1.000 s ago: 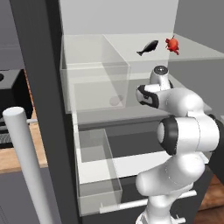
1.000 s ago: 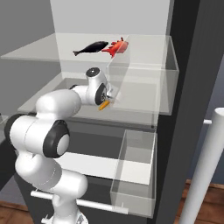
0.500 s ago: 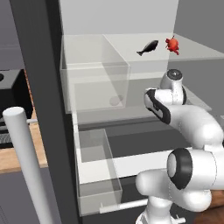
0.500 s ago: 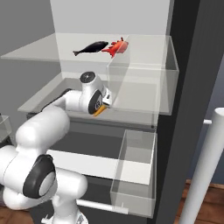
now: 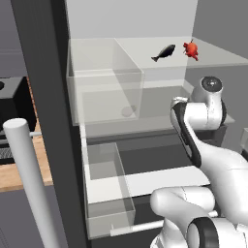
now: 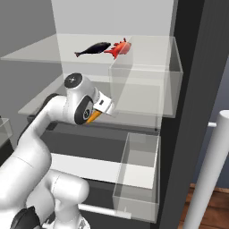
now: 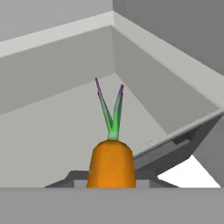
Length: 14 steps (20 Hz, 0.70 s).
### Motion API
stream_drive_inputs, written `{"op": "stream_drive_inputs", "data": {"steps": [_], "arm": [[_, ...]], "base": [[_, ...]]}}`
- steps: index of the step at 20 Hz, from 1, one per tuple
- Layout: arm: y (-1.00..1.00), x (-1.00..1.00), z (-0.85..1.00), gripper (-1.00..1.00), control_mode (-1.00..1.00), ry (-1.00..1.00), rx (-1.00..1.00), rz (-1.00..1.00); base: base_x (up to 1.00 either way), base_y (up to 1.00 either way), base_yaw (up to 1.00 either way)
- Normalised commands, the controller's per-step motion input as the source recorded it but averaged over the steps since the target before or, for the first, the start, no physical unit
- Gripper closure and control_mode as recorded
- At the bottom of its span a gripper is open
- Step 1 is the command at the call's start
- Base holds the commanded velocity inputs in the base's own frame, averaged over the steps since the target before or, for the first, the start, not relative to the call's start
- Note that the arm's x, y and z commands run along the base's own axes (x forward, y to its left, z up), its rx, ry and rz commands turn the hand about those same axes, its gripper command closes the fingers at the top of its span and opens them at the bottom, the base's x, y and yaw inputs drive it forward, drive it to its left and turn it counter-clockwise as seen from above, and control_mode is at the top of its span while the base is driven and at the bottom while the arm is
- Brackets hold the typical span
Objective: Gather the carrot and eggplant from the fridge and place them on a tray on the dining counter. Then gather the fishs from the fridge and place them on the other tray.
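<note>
Two fish lay on the top glass shelf of the fridge (image 6: 197,89): a dark fish (image 6: 93,48) and a red fish (image 6: 120,48) almost nose to tail, there on the upper level! Below them the gripper (image 6: 99,114) was clamped tight on the carrot (image 7: 111,164), its orange tip poking out beneath the hand in the right base view. From the hand camera the carrot's green-purple leaf stalks pointed away toward a pale inner corner of the fridge. A clear bin (image 5: 107,92) sat on the inside of the open door nearby.
</note>
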Motion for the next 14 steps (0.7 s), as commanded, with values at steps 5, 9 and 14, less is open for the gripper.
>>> {"op": "stream_drive_inputs", "data": {"steps": [5, 9, 14], "arm": [[-0.01, -0.96, 0.56, 1.00, -1.00, -0.05, 0.00, -0.02], [0.00, -0.98, 0.41, 1.00, -1.00, -0.05, 0.00, 0.00], [0.16, -0.74, -0.04, 1.00, -1.00, -0.02, -0.02, 0.01]], "base": [[0.00, 0.00, 0.00], [0.00, 0.00, 0.00], [0.00, 0.00, 0.00]]}}
